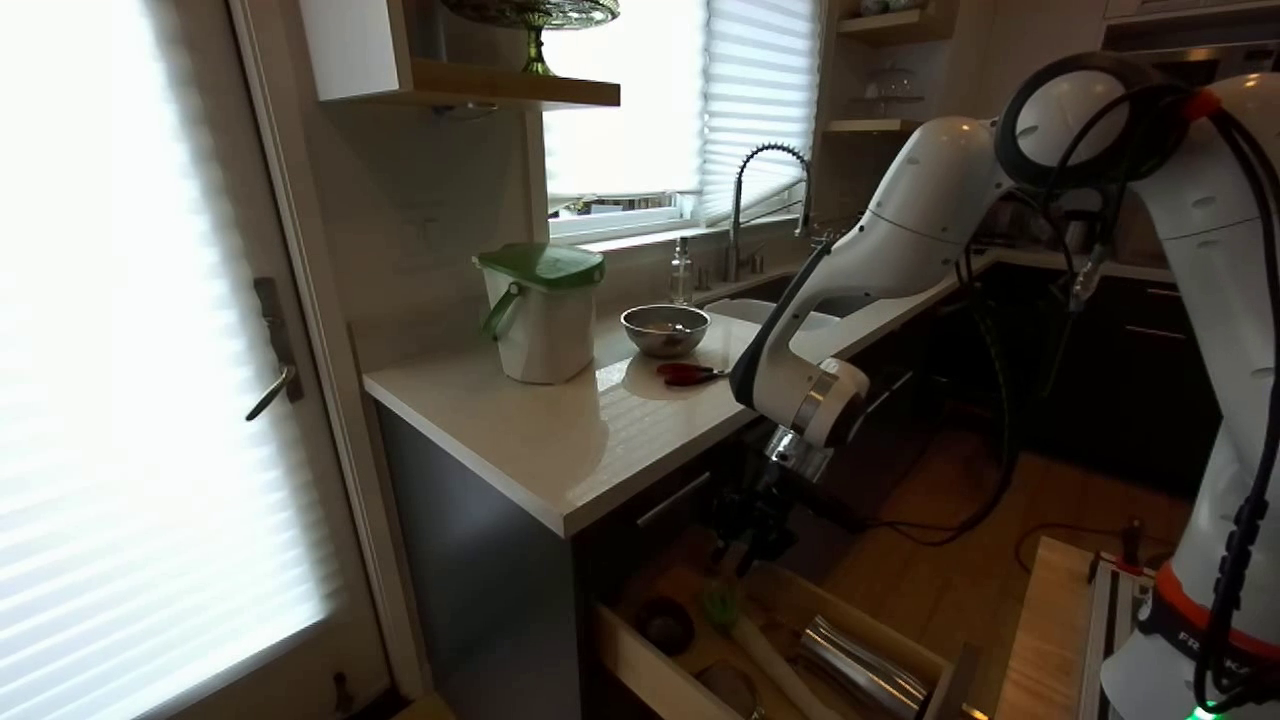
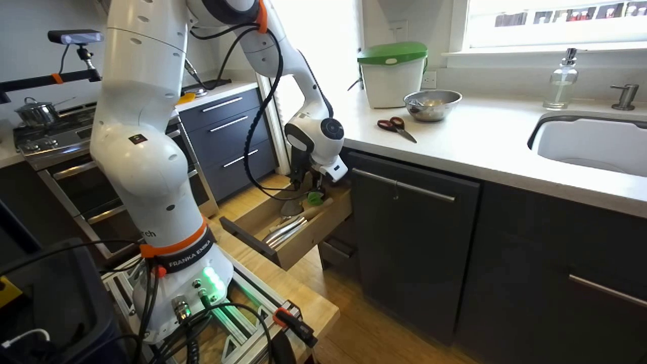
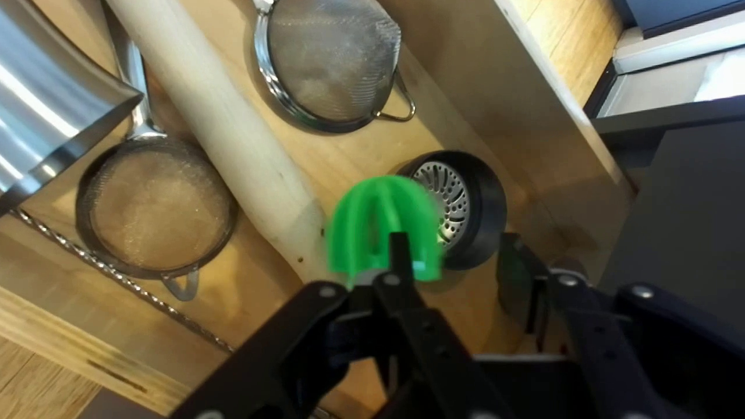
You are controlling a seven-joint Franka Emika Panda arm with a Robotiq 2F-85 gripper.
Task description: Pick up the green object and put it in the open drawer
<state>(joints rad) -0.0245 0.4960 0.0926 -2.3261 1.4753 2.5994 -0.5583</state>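
Note:
The green object (image 3: 378, 227) is bright green, ribbed and slightly blurred in the wrist view. It also shows in both exterior views (image 1: 718, 606) (image 2: 314, 198), inside the open drawer (image 1: 655, 660), near the end of a rolling pin. The drawer has light wood walls, also seen in an exterior view (image 2: 318, 233). My gripper (image 3: 456, 250) is open, its fingers apart, pointing down into the drawer. One finger overlaps the green object in the wrist view; the object is not between the fingers. I cannot tell whether they touch. The gripper is dark in both exterior views (image 1: 732, 562) (image 2: 309, 182).
The drawer holds a rolling pin (image 3: 233, 122), strainers (image 3: 332, 64) (image 3: 154, 203), a black cup with a perforated disc (image 3: 489, 203) and a steel utensil (image 3: 52, 99). The countertop (image 1: 520, 460) overhangs beside the arm, bearing a white bin (image 1: 545, 330), a bowl (image 1: 665, 335) and scissors (image 1: 688, 374).

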